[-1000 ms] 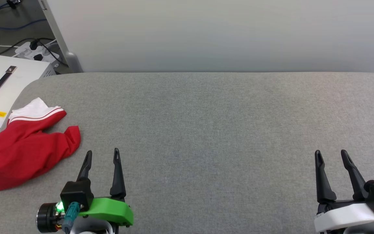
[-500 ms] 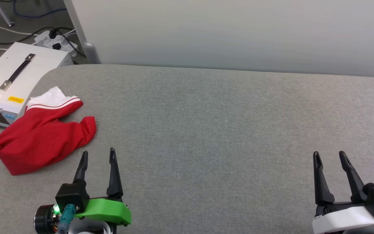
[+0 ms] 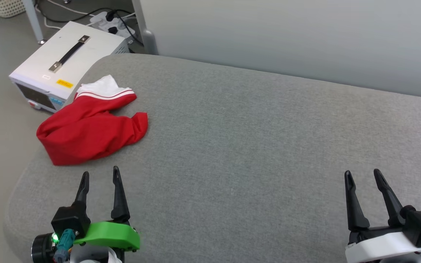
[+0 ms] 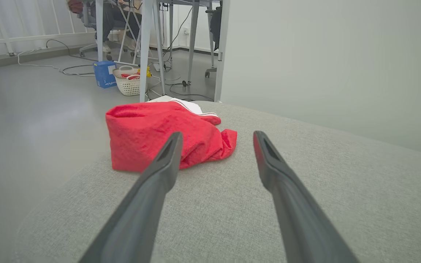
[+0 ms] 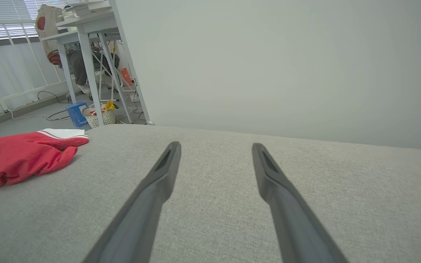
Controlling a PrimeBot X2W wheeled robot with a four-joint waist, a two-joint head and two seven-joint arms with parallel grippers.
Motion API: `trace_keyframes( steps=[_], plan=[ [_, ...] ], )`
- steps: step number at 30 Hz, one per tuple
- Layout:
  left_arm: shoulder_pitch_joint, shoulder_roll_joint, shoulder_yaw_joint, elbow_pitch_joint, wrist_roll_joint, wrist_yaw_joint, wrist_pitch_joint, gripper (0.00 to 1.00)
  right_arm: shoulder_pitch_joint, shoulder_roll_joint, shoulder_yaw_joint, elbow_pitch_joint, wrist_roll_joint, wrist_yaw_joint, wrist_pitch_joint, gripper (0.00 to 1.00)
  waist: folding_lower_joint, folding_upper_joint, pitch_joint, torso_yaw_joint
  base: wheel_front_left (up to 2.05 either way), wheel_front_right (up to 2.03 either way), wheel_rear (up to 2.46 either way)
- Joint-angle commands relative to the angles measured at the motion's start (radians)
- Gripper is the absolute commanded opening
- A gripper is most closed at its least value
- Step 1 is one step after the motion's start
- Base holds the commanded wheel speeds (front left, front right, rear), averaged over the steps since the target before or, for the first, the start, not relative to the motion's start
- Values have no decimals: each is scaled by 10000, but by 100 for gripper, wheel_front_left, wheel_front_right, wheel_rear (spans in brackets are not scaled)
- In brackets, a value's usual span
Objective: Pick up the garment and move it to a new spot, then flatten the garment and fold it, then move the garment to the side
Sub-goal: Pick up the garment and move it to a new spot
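Nothing done yet. Garment [image 3: 90, 128] lies crumpled at the table's [image 3: 232, 146] far-left corner, untouched; pick-up, move, flatten, fold and set-aside are all left, I judge. My left pincer [image 3: 100, 172] and right pincer [image 3: 362, 172] are both open and empty over the table's near edge. Count: one garment, two pincers, one table.

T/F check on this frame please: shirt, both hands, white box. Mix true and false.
1. The shirt lies bunched at the table's left edge. True.
2. The left hand grips the shirt. False: it is open and stops short of the shirt.
3. The right hand is open over bare table. True.
4. The white box sits on the table. False: it stands on the floor beside the table.
5. The shirt is folded flat. False: it is crumpled.
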Motion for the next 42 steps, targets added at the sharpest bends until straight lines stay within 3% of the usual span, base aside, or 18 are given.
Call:
trace_keyframes(
  steps=[1, 12, 25, 32, 37, 42],
  plan=[
    [-203, -40, 64, 10, -131, 31, -59, 100, -114, -10, 38, -75, -71, -7, -74, 100, 0, 0, 146, 570, 0, 0, 0],
    [-256, -40, 365, 79, -431, 25, -59, 100, -298, -10, 243, -136, -239, -7, -74, 100, 0, 0, 374, 1683, 0, 0, 0],
    [-263, -40, 655, 309, -879, -5, -59, 100, -343, -10, 378, -105, -272, -7, -74, 100, 0, 0, 438, 1819, 0, 0, 0],
    [-1834, 164, 1395, 596, -511, -1078, -59, 100, -620, -10, 310, -242, -578, -7, -74, 100, 0, 0, 954, 1564, 0, 0, 0],
    [-3870, 953, 1740, 1147, -318, -1624, -59, 100, -1009, -10, 299, -387, -867, -7, -74, 100, 0, 0, 1603, 1245, 0, 0, 0],
    [-5653, 1785, 1630, 1752, -413, -1813, -59, 100, -1332, -10, 352, -538, -1081, -7, -74, 100, 0, 0, 2234, 908, 0, 0, 0]
  ],
)
